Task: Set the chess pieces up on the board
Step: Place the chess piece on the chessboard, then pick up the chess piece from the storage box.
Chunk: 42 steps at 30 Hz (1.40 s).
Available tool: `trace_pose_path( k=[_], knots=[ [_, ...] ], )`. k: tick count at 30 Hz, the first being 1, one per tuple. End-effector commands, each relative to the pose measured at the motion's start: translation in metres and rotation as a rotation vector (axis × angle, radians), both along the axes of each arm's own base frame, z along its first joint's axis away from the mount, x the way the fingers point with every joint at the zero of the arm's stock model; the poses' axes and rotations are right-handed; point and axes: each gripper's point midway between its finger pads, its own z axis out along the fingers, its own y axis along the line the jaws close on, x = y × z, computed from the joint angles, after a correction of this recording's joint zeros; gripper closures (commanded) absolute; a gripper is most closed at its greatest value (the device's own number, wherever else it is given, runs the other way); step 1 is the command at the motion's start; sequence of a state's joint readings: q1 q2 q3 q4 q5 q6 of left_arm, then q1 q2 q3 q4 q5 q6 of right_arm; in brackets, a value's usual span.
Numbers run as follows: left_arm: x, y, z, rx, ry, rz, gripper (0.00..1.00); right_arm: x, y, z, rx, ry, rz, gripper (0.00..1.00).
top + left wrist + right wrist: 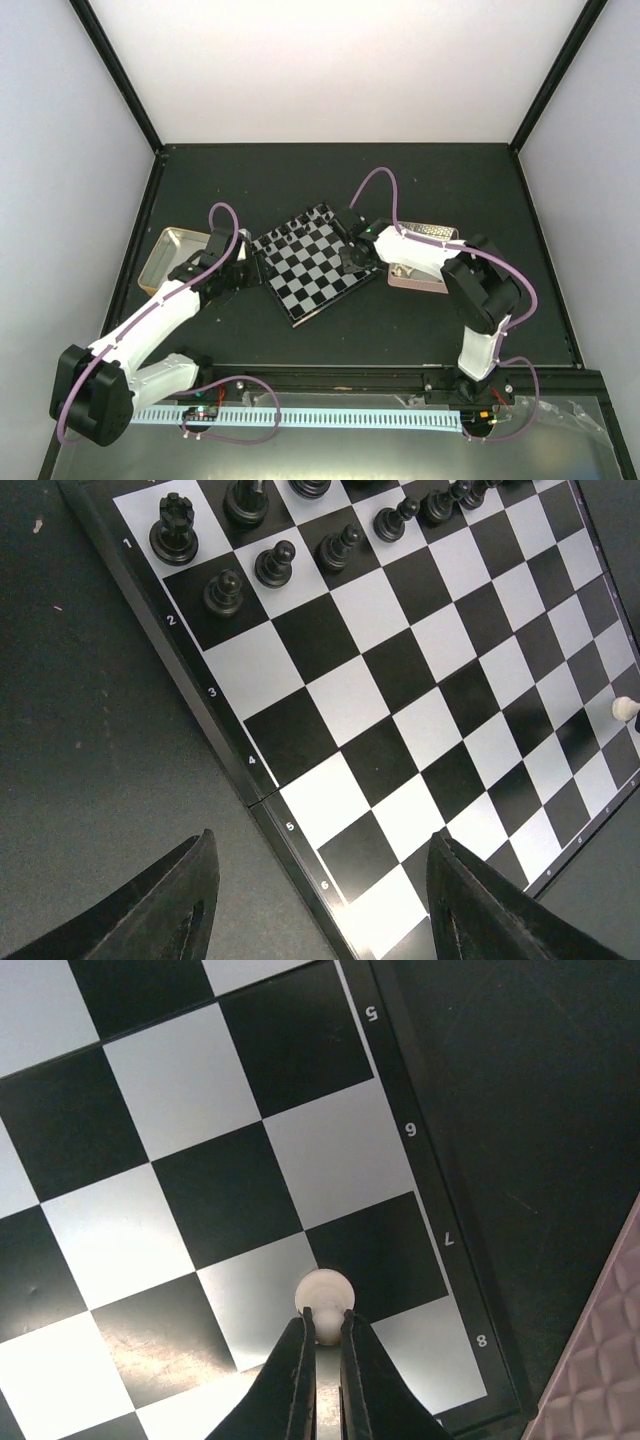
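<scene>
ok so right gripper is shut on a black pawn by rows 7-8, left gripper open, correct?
No: the pawn in the right gripper is white, not black; the right wrist view shows it. It is by rows 7-8 of the board, and the left gripper is open.

From above, too small to tell the kinds of the chess pieces (290, 228) along the far-left side of the board (312, 268). Mostly hidden under the right arm (425, 252): the pink tray (420, 283). Covered at its right end by the left arm (165, 305): the metal tin (170, 255).

In the left wrist view, cut off by the top edge: the heads of the black back-row pieces (245, 502). Half lost past the right edge: a cream-white piece (625, 708). Of the left pincer (320, 840), only the fingertips (190, 900) in frame.

In the right wrist view, partly hidden between the right pincer (322, 1325) tips: the white pawn's head. Of the tray, only a part of its left side in frame.
</scene>
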<state>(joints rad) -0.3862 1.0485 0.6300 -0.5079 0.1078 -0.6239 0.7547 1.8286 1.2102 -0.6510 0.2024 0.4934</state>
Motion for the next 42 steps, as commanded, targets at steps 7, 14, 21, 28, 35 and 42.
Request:
trace_pose_path(
  k=[7,14,21,28,35,42],
  knots=[
    [0.002,0.001,0.003,-0.005,-0.014,0.011,0.42,0.009,-0.017,-0.009,-0.047,-0.007,-0.053,0.87],
    [0.002,0.001,0.001,-0.001,-0.007,0.009,0.42,0.014,-0.016,-0.01,-0.049,-0.011,-0.052,0.84],
    [0.004,0.0,0.007,-0.006,-0.021,0.004,0.42,0.017,-0.006,0.026,0.05,-0.063,-0.031,0.69],
    [0.006,0.002,0.013,-0.004,-0.043,0.01,0.42,0.03,-0.048,0.073,0.165,-0.171,-0.168,0.63],
    [0.007,0.002,0.016,-0.002,-0.054,0.011,0.42,0.039,-0.141,0.06,0.169,-0.171,-0.424,0.65],
    [0.008,0.0,0.017,-0.008,-0.05,0.006,0.41,0.045,-0.149,0.03,0.163,-0.081,-0.412,0.7]
  ],
)
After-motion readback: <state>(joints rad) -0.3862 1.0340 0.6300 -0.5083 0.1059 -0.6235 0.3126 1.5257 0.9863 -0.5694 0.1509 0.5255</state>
